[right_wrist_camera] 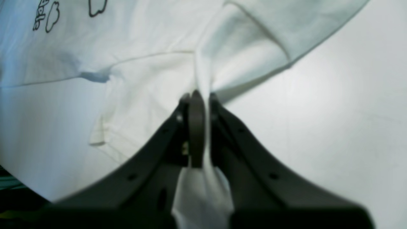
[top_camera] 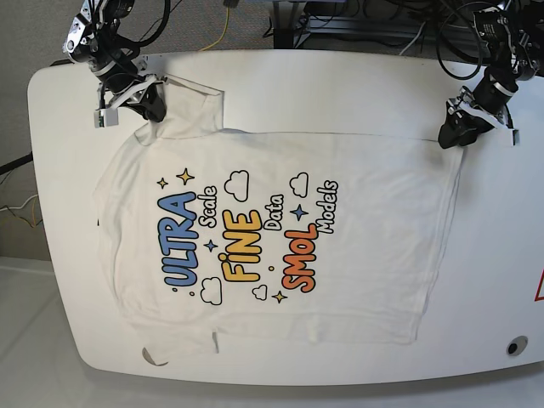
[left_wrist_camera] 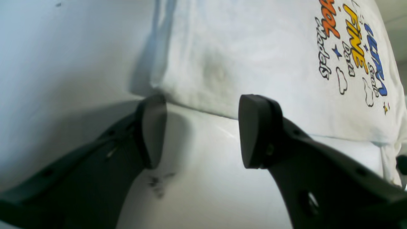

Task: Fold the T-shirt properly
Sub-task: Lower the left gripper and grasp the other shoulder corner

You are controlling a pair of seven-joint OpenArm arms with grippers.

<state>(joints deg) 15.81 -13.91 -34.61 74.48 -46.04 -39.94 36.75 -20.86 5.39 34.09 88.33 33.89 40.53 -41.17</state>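
The T-shirt (top_camera: 272,246) lies spread flat on the white surface (top_camera: 357,93), print side up, with the blue "ULTRA", yellow "FINE" and orange "SMOL" lettering running bottom to top in side-by-side columns among small clouds and stars. In the base view the right hand (top_camera: 146,109) sits at the far left corner of the cloth, where the fabric near one sleeve is bunched and lifted a little off the surface. The right wrist view shows that hand (right_wrist_camera: 201,105) clenched on a gathered ridge of white cloth, the fabric pinched between its two dark fingers (right_wrist_camera: 195,127) and trailing down behind them; the shirt (right_wrist_camera: 133,63) spreads away from the pinch with a fold line and the outlines of two clouds near the top left. The left hand (top_camera: 455,132) is at the far right corner of the shirt in the base view, right at the cloth's edge. From the left wrist view this hand (left_wrist_camera: 202,130) is released, its two fingers (left_wrist_camera: 256,130) spread wide with bare surface between them, and the shirt's edge (left_wrist_camera: 254,63) lies just past the fingertips, the coloured print visible toward the upper right
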